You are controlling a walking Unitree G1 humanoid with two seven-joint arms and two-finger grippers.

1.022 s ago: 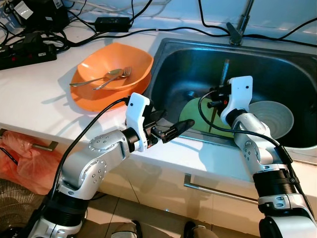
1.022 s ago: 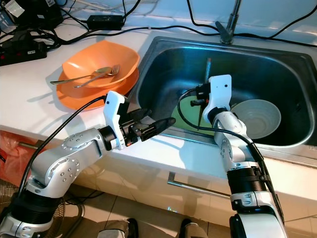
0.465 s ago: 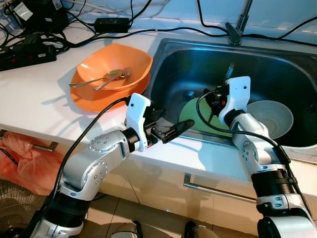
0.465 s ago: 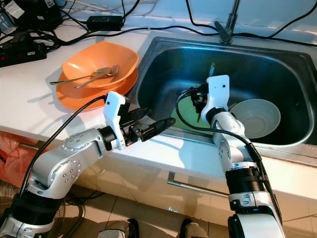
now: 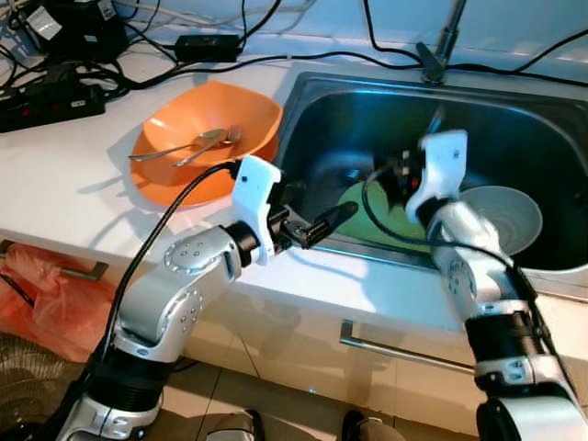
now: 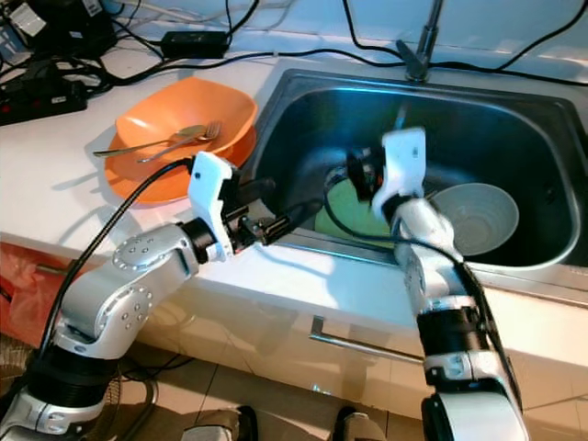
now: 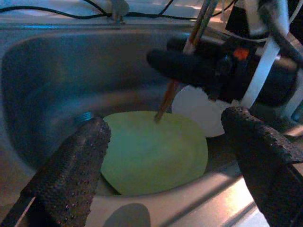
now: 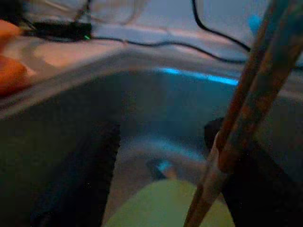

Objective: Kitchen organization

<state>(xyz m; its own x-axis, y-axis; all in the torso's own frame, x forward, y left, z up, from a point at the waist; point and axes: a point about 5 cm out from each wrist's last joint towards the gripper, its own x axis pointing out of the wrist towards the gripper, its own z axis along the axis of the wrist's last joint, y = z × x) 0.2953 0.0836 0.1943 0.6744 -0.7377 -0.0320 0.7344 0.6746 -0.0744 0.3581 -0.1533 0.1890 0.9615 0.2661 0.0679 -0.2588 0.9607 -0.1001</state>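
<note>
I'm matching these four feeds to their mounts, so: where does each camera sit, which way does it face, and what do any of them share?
Left and right eye views: on the head, looking forward and down at the sink and the orange bowl; both silver arms show.
Left wrist view: along the open left gripper into the sink, at the green plate and the right gripper.
Right wrist view: along the right gripper, shut on chopsticks.
Shared: green plate and chopsticks.
</note>
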